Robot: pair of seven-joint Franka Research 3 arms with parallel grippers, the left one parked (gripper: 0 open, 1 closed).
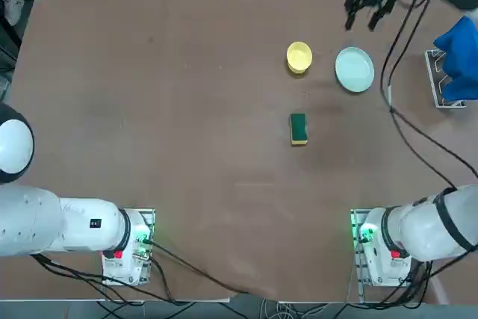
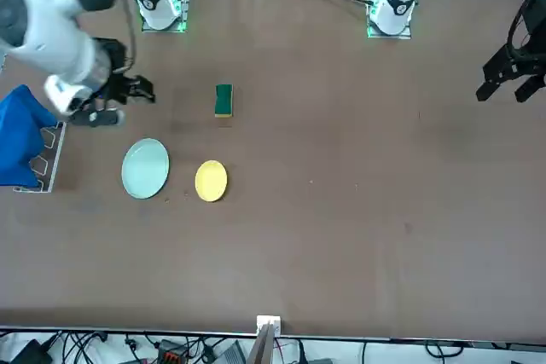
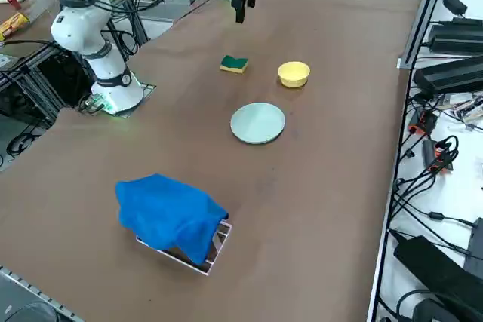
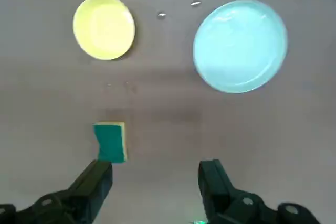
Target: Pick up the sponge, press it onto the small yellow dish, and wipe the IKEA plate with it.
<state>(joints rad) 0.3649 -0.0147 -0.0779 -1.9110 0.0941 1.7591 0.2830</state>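
The sponge (image 1: 299, 128) lies flat on the brown table, green side up, with its yellow layer showing along one edge (image 4: 110, 141). Beyond it stands the small yellow dish (image 1: 299, 57), and the pale mint IKEA plate (image 1: 354, 69) sits just to the dish's right. All three stand apart from one another. My right gripper (image 1: 362, 22) hangs high above the table, near the far edge behind the plate, open and holding nothing. In the right wrist view the two dark fingers (image 4: 97, 179) frame bare table, with the sponge just off one fingertip.
A blue cloth (image 1: 457, 57) is draped over a small metal rack (image 3: 215, 250) at the table's right edge, right of the plate. The right arm's cable (image 1: 407, 121) runs over the table between the rack and the plate.
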